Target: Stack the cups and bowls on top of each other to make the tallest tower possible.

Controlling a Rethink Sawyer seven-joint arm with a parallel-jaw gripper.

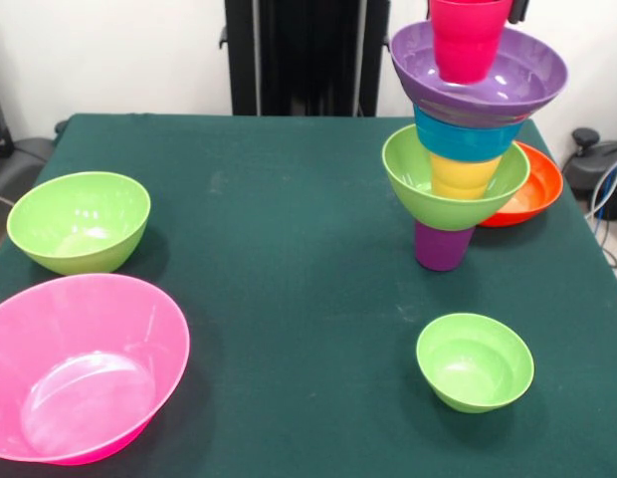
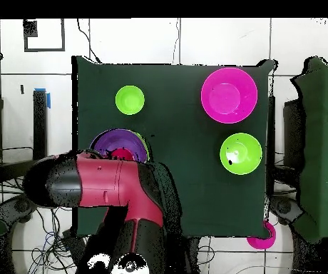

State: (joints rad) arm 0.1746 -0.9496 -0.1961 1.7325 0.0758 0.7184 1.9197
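Standing tower, front view: the tower [image 1: 458, 149] is rising near the table's [image 1: 289, 229] far right corner, well apart from the loose bowls.
Tower order, bottom up: a purple cup [image 1: 443, 247] is carrying a lime green bowl [image 1: 413, 184], a yellow-orange cup [image 1: 463, 177], a blue bowl [image 1: 468, 141] and a wide purple bowl [image 1: 517, 80], with a red cup [image 1: 468, 40] still held in the purple bowl at the picture's top edge.
Lean: the stack is tilting a little, each layer sitting slightly off the one below.
Orange-red bowl: the orange-red bowl [image 1: 537, 189] is lying on the cloth just behind the tower, partly hidden by it.
Loose bowls, front view: a lime green bowl [image 1: 80, 221] is resting by the left edge, a large hot pink bowl [image 1: 80, 363] is filling the near left corner, and a small lime green bowl [image 1: 475, 360] is sitting toward the near right.
Pincer, front view: it is not showing clearly here, but it is still holding the red cup.
Overhead view, arm: the red and black arm [image 2: 103, 185] is reaching over the tower, whose purple bowl rim [image 2: 106, 139] is peeking out past it.
Overhead view, loose bowls: the small green [image 2: 130, 100], hot pink [image 2: 229, 95] and larger green [image 2: 240, 153] bowls are lying apart on the cloth.
Progress: five pieces are looking stacked and the red cup is still held; four bowls are waiting, and adding them is likely getting risky given the lean.
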